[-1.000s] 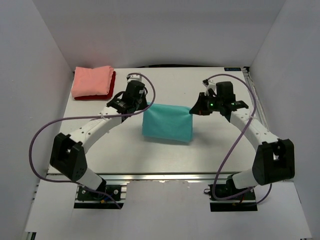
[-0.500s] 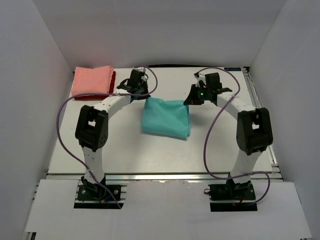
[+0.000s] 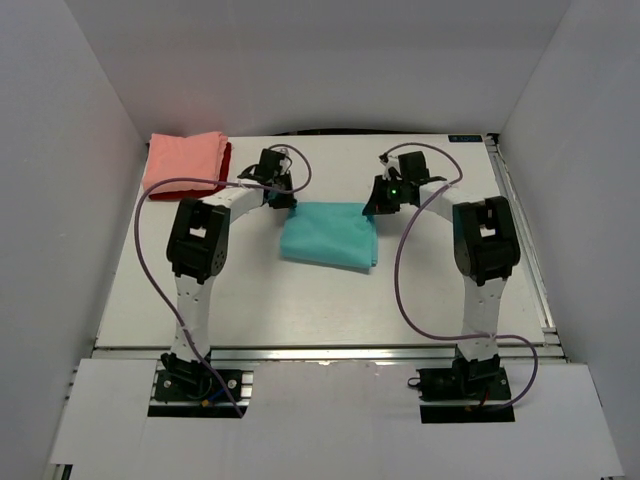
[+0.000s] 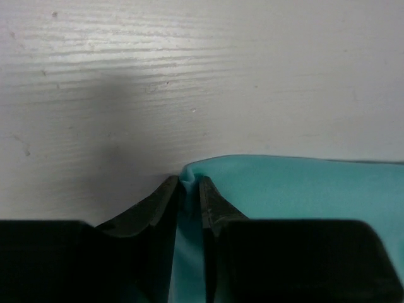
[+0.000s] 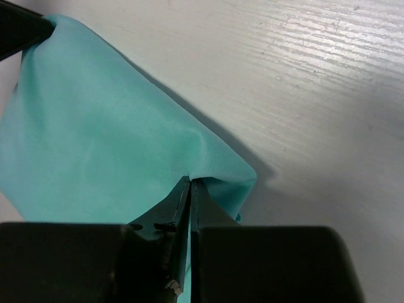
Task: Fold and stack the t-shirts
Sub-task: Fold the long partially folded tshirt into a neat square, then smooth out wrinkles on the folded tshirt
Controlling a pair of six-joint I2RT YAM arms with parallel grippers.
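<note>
The teal t-shirt lies folded in the middle of the table. My left gripper is slightly open at its far left corner, with cloth between the fingers in the left wrist view. My right gripper is shut on its far right corner, as the right wrist view shows. The teal cloth fills the lower right of the left wrist view and the left of the right wrist view. The salmon-pink t-shirt lies folded on the dark red t-shirt at the far left corner.
White walls close the table at the back and both sides. Purple cables loop off both arms over the table. A metal rail runs along the right edge.
Both grippers have carried the teal shirt's top edge away from the bases and down toward the table. The hanging cloth now lies lower and flatter. Both arms are stretched farther out.
</note>
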